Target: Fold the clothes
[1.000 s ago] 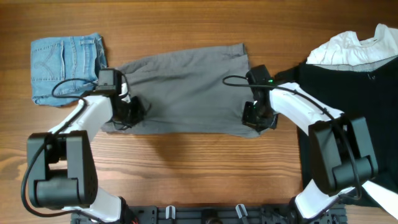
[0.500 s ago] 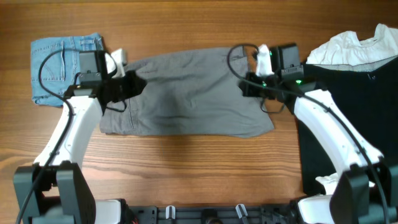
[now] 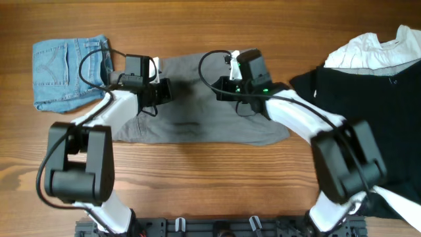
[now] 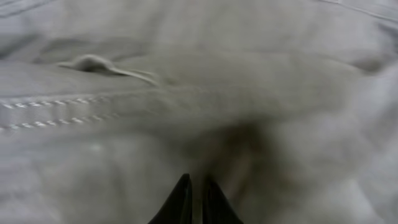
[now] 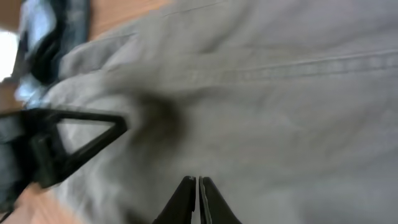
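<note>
The grey shorts [image 3: 204, 122] lie flat across the middle of the wooden table. Both grippers hover low over their upper half, tips pointing at each other. My left gripper [image 3: 169, 89] is over the left part and looks shut; in the left wrist view its tips [image 4: 196, 182] stand nearly together above blurred grey cloth with a stitched seam [image 4: 56, 106]. My right gripper [image 3: 219, 89] is over the middle. The right wrist view shows its tips [image 5: 198, 182] pressed together over the cloth [image 5: 280, 93]. No fabric shows between either pair of jaws.
Folded light-blue denim shorts [image 3: 69, 72] lie at the far left. A black garment [image 3: 368, 125] covers the right side, with a white garment [image 3: 375, 49] at its top. The left arm's dark gripper [image 5: 62, 143] shows in the right wrist view.
Both grippers left the shorts' lower corners, went up to the top edge, then moved inward toward each other over the cloth. The lower hem has stayed put.
</note>
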You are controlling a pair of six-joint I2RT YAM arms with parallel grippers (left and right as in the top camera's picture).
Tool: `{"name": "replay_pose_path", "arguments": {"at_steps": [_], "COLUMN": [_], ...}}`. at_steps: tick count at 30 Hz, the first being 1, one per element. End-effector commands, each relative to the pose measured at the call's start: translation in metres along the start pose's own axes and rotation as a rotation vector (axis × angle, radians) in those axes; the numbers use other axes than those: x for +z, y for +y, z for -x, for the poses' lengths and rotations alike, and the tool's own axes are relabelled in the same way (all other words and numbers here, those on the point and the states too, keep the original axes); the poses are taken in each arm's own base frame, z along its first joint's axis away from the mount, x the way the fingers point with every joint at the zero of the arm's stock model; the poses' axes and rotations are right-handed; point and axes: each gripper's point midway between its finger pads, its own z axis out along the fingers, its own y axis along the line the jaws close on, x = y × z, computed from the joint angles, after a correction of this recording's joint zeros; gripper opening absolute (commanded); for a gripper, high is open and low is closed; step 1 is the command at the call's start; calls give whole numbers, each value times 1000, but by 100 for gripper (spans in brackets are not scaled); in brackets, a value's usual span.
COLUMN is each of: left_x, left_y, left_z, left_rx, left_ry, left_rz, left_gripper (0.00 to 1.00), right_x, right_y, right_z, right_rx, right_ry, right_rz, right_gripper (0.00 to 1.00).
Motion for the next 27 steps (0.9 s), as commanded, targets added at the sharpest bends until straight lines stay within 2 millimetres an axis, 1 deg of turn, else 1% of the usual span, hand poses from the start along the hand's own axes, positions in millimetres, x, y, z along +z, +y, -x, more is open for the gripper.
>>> {"name": "replay_pose_path", "arguments": {"at_steps": [1, 3, 5, 8, 9, 11, 13, 16, 18, 20, 23, 24, 26, 27], "left_x": [10, 12, 11, 7, 6, 2, -1, -8, -18, -33, -58, -69, -86, -95], "left_y": [15, 23, 33, 50, 53, 61, 62, 51, 39, 28, 17, 12, 5, 3], "left_z": [4, 4, 6, 11, 13, 19, 27, 42, 55, 66, 79, 81, 78, 75], "left_rx": [-49, -52, -52, -60, -68, -88, -108, -126, -129, -124, -117, -111, -88, -77], "left_ry": [-25, -31, -46, -71, -78, -94, -103, -108, -120, -138, -166, -170, -169, -163], "left_rz": [60, 98, 157, 229, 233, 230, 198, 89, 6, -47, -66, -66, -64, -58], "left_gripper": [9, 9, 11, 13, 14, 14, 14, 15, 16, 19, 24, 27, 34, 42], "right_x": [28, 37, 36, 21, 17, 2, -10, -22, -33, -46, -67, -78, -94, -103], "right_y": [-40, -64, -84, -121, -130, -157, -174, -177, -177, -174, -156, -147, -134, -127], "right_z": [2, 2, 1, 7, 10, 14, 15, 19, 22, 28, 37, 39, 43, 45], "right_rx": [91, 110, 137, 208, 228, 289, 345, 315, 285, 240, 122, 88, 76, 74], "right_ry": [-47, -66, -65, -70, -72, -70, -58, -30, -25, -30, -38, -39, -50, -56], "right_rz": [-94, -156, -204, -272, -282, -299, -288, -205, -177, -183, -176, -175, -173, -170], "right_gripper": [11, 11, 8, 4, 4, 4, 4, 4, 4, 5, 8, 11, 14, 15]}}
